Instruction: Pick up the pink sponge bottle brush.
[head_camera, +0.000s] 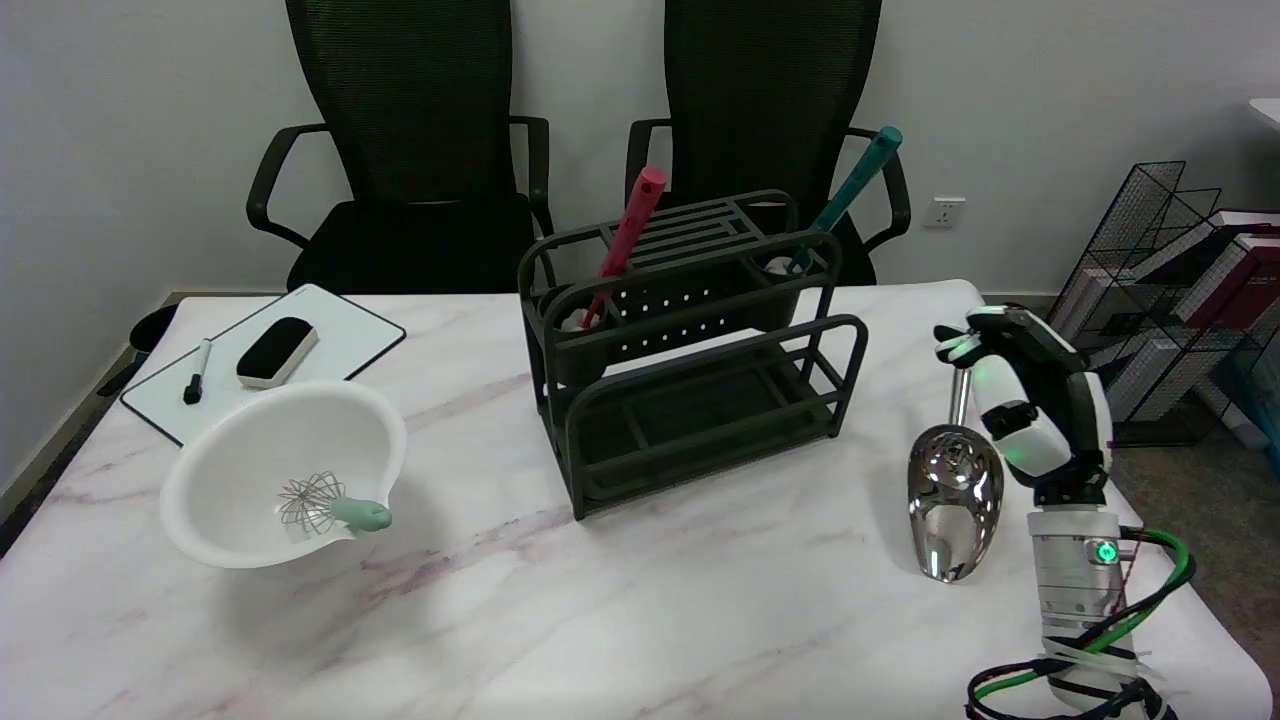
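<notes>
an office: mesh office chairs (420, 130), a whiteboard (330, 340), a wire bookshelf (1150, 260) by the wall.

text: none readable | labels: none | numbers: none

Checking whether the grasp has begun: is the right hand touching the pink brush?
Apart. The head view shows the right hand by the table's right edge, far from the pink brush standing in the rack.

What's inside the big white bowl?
A small wire whisk with a mint-green handle lies inside the big white bowl, its handle resting on the rim. Anything beneath the whisk's wires is too small to make out.
</notes>
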